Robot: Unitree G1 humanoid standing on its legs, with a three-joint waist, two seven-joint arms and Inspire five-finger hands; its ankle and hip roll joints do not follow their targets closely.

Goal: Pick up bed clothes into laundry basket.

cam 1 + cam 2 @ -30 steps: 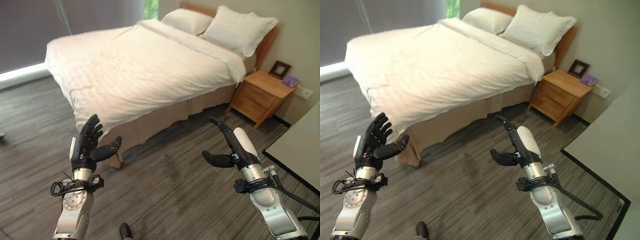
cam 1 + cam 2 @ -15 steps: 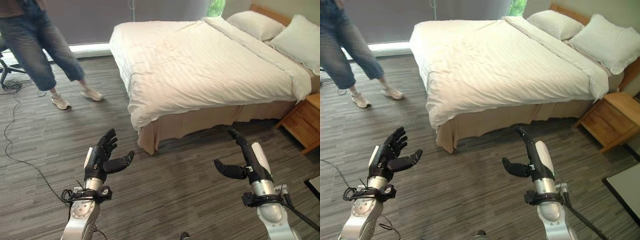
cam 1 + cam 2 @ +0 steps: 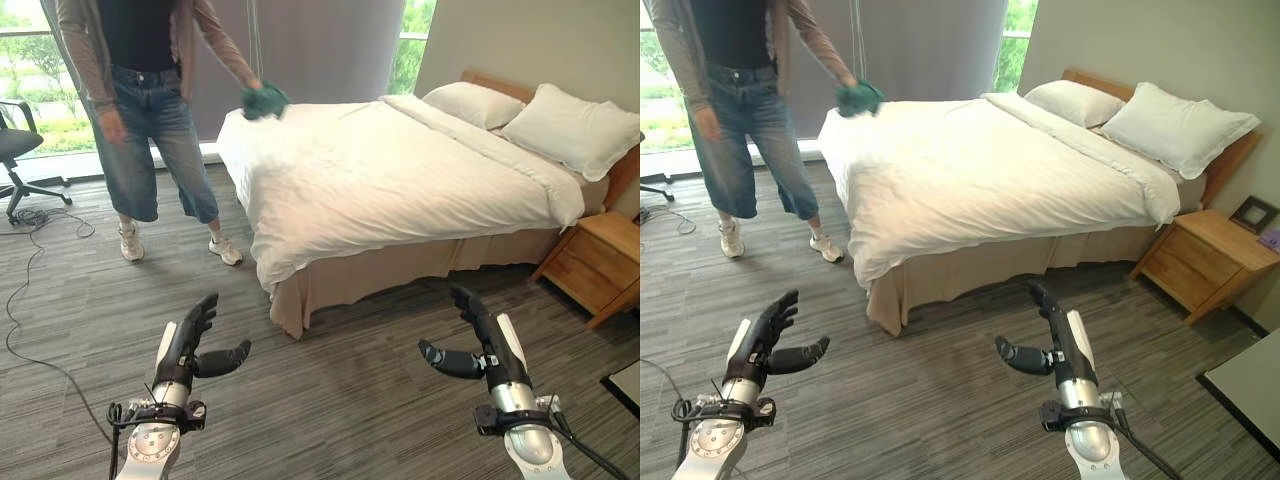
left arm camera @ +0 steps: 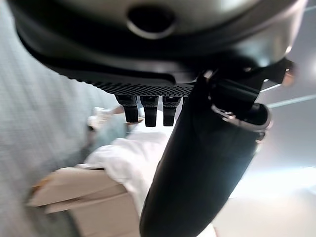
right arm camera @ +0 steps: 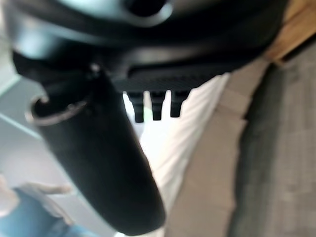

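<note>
At the bed (image 3: 400, 180), person's (image 3: 150, 90) head cropped.

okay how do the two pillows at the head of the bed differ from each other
The near pillow looks larger and leans up against the wooden headboard; the far pillow looks smaller and lies flatter on the bed. The near pillow sits on the nightstand side; the far pillow sits toward the window. Both are white and plump, side by side.

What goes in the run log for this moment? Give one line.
left robot hand: open, empty | right robot hand: open, empty | person: holds green cloth over bed | basket: unseen
</note>
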